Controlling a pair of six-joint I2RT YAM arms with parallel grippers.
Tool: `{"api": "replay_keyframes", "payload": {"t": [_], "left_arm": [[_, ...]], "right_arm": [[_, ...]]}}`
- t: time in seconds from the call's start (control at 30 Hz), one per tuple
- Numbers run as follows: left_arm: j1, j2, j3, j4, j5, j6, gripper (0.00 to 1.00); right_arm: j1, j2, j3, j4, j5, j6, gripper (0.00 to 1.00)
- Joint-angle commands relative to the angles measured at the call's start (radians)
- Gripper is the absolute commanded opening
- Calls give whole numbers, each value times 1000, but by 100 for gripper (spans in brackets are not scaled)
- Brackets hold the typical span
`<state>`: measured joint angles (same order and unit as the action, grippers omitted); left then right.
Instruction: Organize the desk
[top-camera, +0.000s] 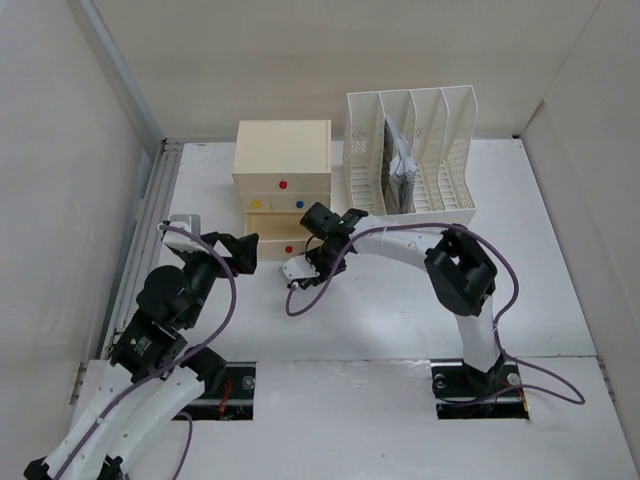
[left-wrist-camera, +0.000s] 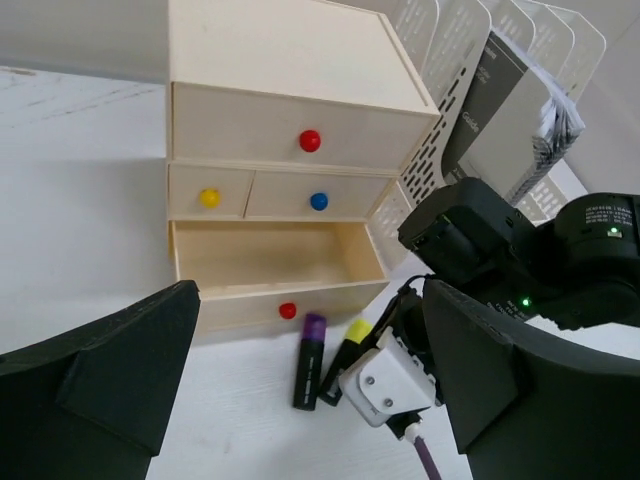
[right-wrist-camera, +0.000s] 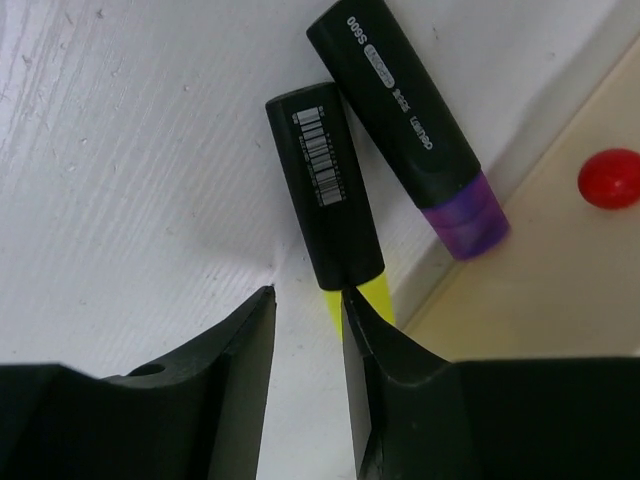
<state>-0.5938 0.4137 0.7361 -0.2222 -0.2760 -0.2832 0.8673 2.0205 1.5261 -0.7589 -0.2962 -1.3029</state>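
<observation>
Shows the desk (top-camera: 560, 300) from above and from both wrists, judged partway through tidying. At the far edge, left of centre: a cream drawer box (top-camera: 283, 150) with its bottom drawer (left-wrist-camera: 250, 303) standing open, presumably to receive loose items. Just beside it, toward the far right corner: a white file rack (top-camera: 455, 150) with printed booklets (top-camera: 400, 165) upright in one slot. On the bare surface directly in front of the open drawer, between box and near edge: a purple highlighter (right-wrist-camera: 400, 110) and a yellow highlighter (right-wrist-camera: 322, 190), black-barrelled, lying side by side with coloured ends toward the drawer front. Note the right gripper (right-wrist-camera: 308, 305), extended low from the near right across the middle of the desk. Fingers only a narrow gap apart and clamped on nothing, tips at the coloured end of the yellow highlighter, one tip overlapping it in view; contact cannot be told. Read as lining up on that pen, to pinch or to nudge, the narrow setting suiting a slim barrel. Note the left gripper (top-camera: 238, 252), held off the surface near the left edge, fingers spread wide and empty, aimed at the drawer front, probably kept clear of the work. Likely hazards: a rolling barrel, or a knock to the neighbouring pen.
</observation>
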Motion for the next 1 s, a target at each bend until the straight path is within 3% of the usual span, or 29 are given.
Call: {"api": "replay_keyframes", "payload": {"t": [0.0, 0.17, 0.43, 0.57, 0.97], "left_arm": [[11, -88, -7, 43, -3, 55, 93], [11, -171, -26, 52, -25, 55, 97], [11, -171, -26, 43, -15, 45, 97], [11, -171, -26, 43, -6, 45, 98], [11, -171, -26, 43, -6, 45, 98]], "right_arm": [[19, 36, 75, -17, 40, -30, 38], [38, 58, 89, 13, 74, -30, 41], [68, 78, 92, 35, 95, -10, 42], [90, 26, 42, 87, 114, -22, 46], [122, -48, -15, 182, 118, -53, 45]]}}
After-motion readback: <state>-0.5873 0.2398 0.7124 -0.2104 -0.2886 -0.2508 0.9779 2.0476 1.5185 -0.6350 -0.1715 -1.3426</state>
